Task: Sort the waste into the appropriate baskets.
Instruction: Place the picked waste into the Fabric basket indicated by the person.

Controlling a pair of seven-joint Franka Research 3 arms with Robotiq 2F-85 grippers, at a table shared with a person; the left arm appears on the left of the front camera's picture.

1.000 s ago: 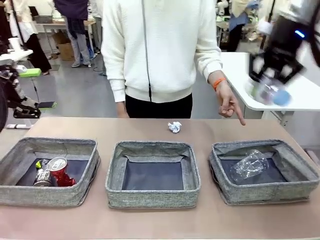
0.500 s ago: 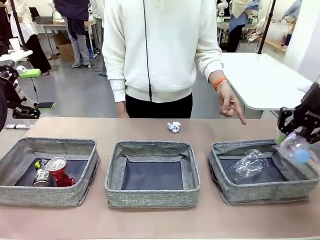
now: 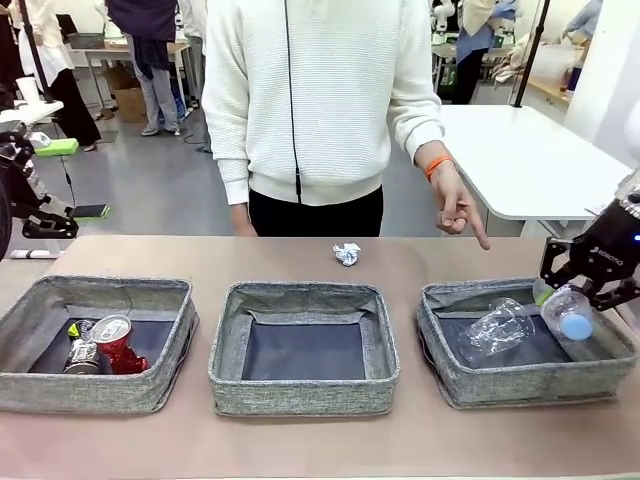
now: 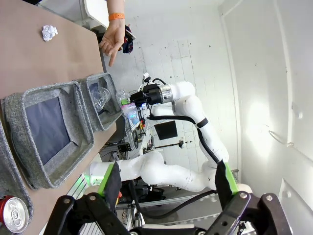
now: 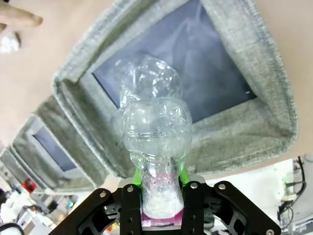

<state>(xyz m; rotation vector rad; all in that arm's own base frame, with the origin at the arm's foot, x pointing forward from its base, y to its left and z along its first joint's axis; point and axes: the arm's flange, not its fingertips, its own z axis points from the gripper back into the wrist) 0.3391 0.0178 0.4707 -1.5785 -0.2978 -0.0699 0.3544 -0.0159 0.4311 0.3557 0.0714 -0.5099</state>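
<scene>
Clamped on the clear plastic bottle with a blue cap and pink label, our right gripper holds it at the label end, as the right wrist view shows, where the green pads press the bottle from both sides. From the front, the blue cap faces us and the bottle hangs over the near right part of the right-hand grey woven fabric basket, just above its rim. Directly beyond the jaws in the wrist view lies the dark bottom of that basket, and inside it, just past the bottle's far end, rests the clear crumpled plastic cup.

Our left gripper stands with its jaws wide apart and nothing between them, the green-edged fingers rising from the bottom of its own view. Far ahead of those jaws we see the middle grey basket, whose dark bottom is bare.

Well to the left of our right jaws, the left basket holds the crushed red can and the silver-dark can touching each other. Beyond the middle basket, the crumpled white paper ball lies on the brown table. The person's hand with an orange wristband points a finger down, above the table behind the right basket.
</scene>
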